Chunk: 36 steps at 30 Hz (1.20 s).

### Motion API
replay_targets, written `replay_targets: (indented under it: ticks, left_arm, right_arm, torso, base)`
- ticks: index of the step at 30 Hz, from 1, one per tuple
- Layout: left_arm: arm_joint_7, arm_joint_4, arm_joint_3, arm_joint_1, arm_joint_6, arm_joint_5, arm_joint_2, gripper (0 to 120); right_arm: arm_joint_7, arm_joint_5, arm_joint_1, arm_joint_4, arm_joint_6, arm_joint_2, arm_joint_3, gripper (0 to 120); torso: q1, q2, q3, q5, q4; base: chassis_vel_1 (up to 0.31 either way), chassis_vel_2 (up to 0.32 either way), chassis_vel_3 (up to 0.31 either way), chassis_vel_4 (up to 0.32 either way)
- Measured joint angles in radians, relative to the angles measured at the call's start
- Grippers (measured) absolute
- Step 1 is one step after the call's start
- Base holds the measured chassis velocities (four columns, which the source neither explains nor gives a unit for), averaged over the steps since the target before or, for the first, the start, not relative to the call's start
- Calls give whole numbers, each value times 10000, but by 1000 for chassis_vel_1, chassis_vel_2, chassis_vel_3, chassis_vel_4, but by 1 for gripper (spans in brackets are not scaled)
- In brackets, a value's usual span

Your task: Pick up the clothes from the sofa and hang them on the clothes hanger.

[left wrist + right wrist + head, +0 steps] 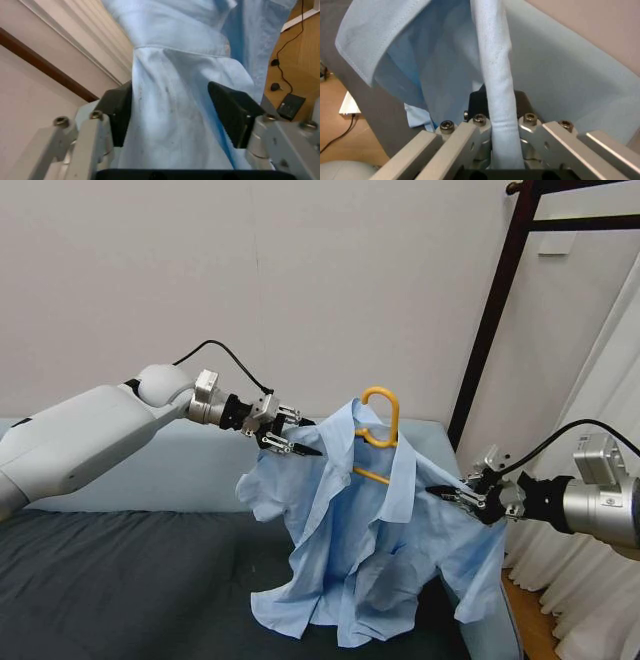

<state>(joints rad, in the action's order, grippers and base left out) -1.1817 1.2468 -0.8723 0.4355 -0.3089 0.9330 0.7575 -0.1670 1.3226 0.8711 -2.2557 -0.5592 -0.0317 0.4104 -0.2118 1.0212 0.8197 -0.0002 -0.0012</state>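
Jaws of the left gripper point(298, 447): part-way closed, with a thick fold of the shirt point(370, 560) loose between two black pads point(119, 112). The cloth fills the gap from pad to pad and carries faint grey smudges there. Jaws of the right gripper point(447, 496): drawn almost together on a narrow rolled edge of the same shirt, which runs out from between the black-tipped fingers point(465, 138) as a tight, pale cord.

The shirt is thin, light blue woven cloth, stitched along collar and seams and heavily creased. It spans the space between the two sets of jaws and hangs loose below them, above the dark grey seat of the sofa point(120, 580). Whether the hem touches the seat cannot be told. Between the jaws and slightly above them, a smooth yellow hanger point(381, 391) sits inside the collar, its curved hook standing free above the neck opening. Beyond the right jaws, higher up, a dark wooden rack point(492, 310) with a straight slanting post rises against the pale wall.
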Motion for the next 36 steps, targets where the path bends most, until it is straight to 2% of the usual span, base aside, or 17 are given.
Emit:
replay_targets:
  ticks: [2, 4, 5, 9, 11, 14, 18, 21, 22, 24, 26, 27, 29, 31, 36]
  left_arm:
    - [0, 31, 58, 0, -19, -16, -36, 69]
    - [42, 125, 295, -31, -54, -21, -139, 79]
    - [42, 125, 295, -31, -54, -21, -139, 79]
    - [457, 364, 1042, -483, -179, -28, -368, 97]
    - [666, 474, 1356, -714, -187, -35, -433, 98]
    - [2095, 1105, 2564, -1808, -175, -94, -634, 100]
    - [3027, 1588, 3165, -2596, -80, -94, -694, 100]
    - [4626, 2515, 3948, -3848, 47, -125, -726, 100]
    - [4626, 2515, 3948, -3848, 47, -125, -726, 100]
    - [6342, 3424, 4403, -4682, 212, -131, -618, 100]
    - [7415, 4120, 4533, -5066, 413, -51, -448, 100]
    - [7415, 4120, 4533, -5066, 413, -51, -448, 100]
    - [8815, 5056, 4621, -5483, 678, 24, 44, 100]
    - [9756, 5626, 4605, -5716, 875, 71, 330, 100]
    - [9989, 6329, 4422, -6284, 1022, -51, 479, 100]
  right_arm:
    - [74, 73, -10, 25, -35, -34, 24, 1]
    - [289, 273, -39, 121, -133, -88, 79, 1]
    - [289, 273, -39, 121, -133, -88, 79, 1]
    - [987, 894, -170, 302, -373, -195, 232, 1]
    - [1173, 1053, -224, 334, -440, -225, 292, 1]
    - [2053, 1757, -468, 343, -734, -294, 540, 1]
    - [2858, 2321, -677, 265, -1025, -350, 730, 1]
    - [3683, 2889, -1112, 301, -1537, -305, 979, 1]
    - [3683, 2889, -1112, 301, -1537, -305, 979, 1]
    - [4365, 3478, -1564, 278, -1737, 2, 1094, 1]
    - [4768, 3791, -1709, 193, -1760, 439, 1180, 1]
    - [4768, 3791, -1709, 193, -1760, 439, 1180, 1]
    - [5293, 4364, -1508, 199, -1766, 1221, 1487, 1]
    - [5585, 4528, -1271, 333, -1765, 1746, 1640, 1]
    - [5826, 4502, -1124, 537, -1758, 1994, 1608, 1]
  torso:
    - [0, 0, 0, -1, 0]
    - [0, 0, 0, 1, 0]
    - [0, 0, 0, 1, 0]
    - [0, 0, 0, 1, -1]
    - [0, 0, 0, 2, 0]
    - [0, 0, 0, 0, 1]
    - [0, 0, 0, -1, 2]
    - [1, 0, 0, 0, 1]
    - [1, 0, 0, 0, 1]
    - [0, 1, 0, 0, 1]
    - [0, 0, 0, 0, 0]
    - [0, 0, 0, 0, 0]
    - [0, 0, 0, 2, -4]
    - [0, 1, -1, 2, -6]
    - [0, 0, 0, 4, 1]
  base:
    - [0, 0, 0, 0]
    - [0, 0, 0, 0]
    - [0, 0, 0, 0]
    - [0, 0, 0, 0]
    - [0, 0, 0, 0]
    - [0, 0, 0, 0]
    - [0, 0, 0, 0]
    - [0, 0, 0, 0]
    - [0, 0, 0, 0]
    - [0, 0, 0, 0]
    - [0, 0, 0, 0]
    - [0, 0, 0, 0]
    - [0, 0, 0, 0]
    - [0, 0, 0, 0]
    - [0, 0, 0, 0]
